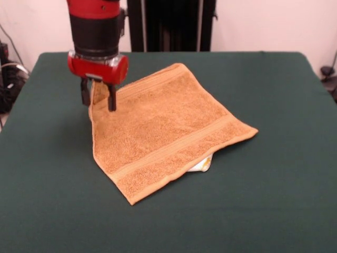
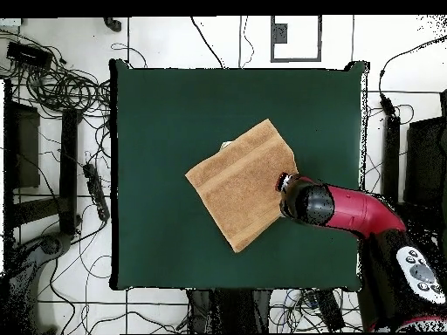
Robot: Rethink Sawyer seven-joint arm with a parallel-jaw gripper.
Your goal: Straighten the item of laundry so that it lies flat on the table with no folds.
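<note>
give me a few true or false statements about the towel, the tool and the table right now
1. The tool is at a corner of the towel. True.
2. The towel hangs over the table edge. False: it lies well inside the green surface.
3. The tool's fingers have towel cloth between them. True: the corner stands up between the open fingers.
4. The towel is blue. False: it is orange-tan.
5. Something white peeks from under the towel's edge. True.

tangled black cables are strewn over the tiled floor along one side of the overhead view. a power strip is seen among them. a framed black square is marked on the floor.
</note>
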